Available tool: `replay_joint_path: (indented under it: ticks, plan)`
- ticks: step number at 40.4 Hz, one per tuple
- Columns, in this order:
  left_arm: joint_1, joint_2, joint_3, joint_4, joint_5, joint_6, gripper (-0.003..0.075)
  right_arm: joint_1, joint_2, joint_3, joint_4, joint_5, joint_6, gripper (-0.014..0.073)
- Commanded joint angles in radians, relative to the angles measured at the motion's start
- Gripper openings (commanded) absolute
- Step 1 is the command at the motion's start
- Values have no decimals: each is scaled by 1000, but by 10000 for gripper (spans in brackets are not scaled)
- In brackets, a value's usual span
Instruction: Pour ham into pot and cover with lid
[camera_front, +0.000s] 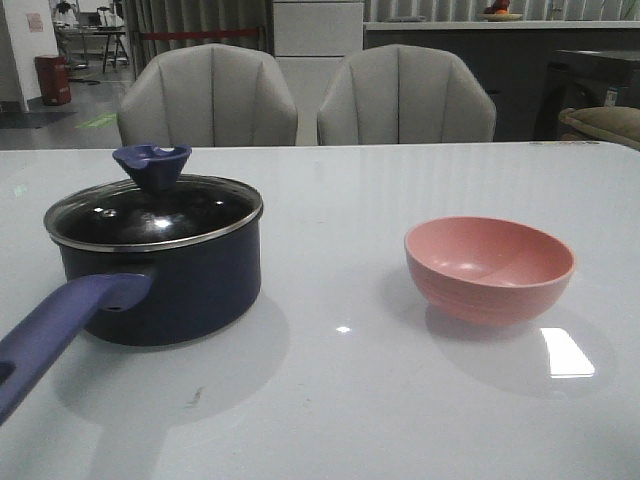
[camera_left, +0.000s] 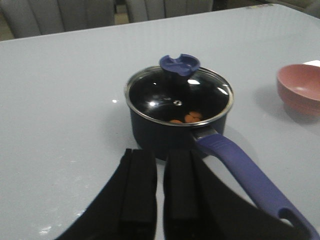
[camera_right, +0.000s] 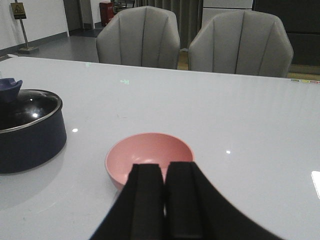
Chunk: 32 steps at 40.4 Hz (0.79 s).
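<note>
The dark navy pot (camera_front: 170, 285) stands on the left of the white table, its purple-blue handle (camera_front: 60, 325) pointing toward the front edge. The glass lid (camera_front: 150, 215) with its blue knob (camera_front: 152, 165) rests on the pot's rim. Through the lid (camera_left: 165, 95), orange bits of ham (camera_left: 191, 118) lie on the pot's black floor. My left gripper (camera_left: 160, 155) hovers shut and empty just short of the pot (camera_left: 150, 135), beside the handle (camera_left: 240, 170). My right gripper (camera_right: 164, 167) is shut and empty just in front of the pink bowl (camera_right: 149, 150). Neither gripper shows in the front view.
The pink bowl (camera_front: 489, 268) sits upright on the right side of the table and looks empty. Two grey chairs (camera_front: 208, 97) stand behind the far table edge. The table top (camera_front: 340, 400) is glossy white.
</note>
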<state>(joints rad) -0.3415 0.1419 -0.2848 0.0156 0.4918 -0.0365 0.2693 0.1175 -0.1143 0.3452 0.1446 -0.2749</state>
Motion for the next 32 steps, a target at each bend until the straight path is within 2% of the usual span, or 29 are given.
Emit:
replay_joint_path:
  ticks: [1,8,16,32]
  plan:
    - [85,-20,46,4,-179,0,133,3,11,-28,5,-74,-8,157]
    - [239,-106,187,3,-409,0,133,3,11,-28,5,-74,-8,157]
    - [266,-165,313,5,-585,0,133,3,11,-28,5,-74,-8,157]
    - [266,-165,310,5,-567,0,133,3,11,-28,5,-73,-8,157]
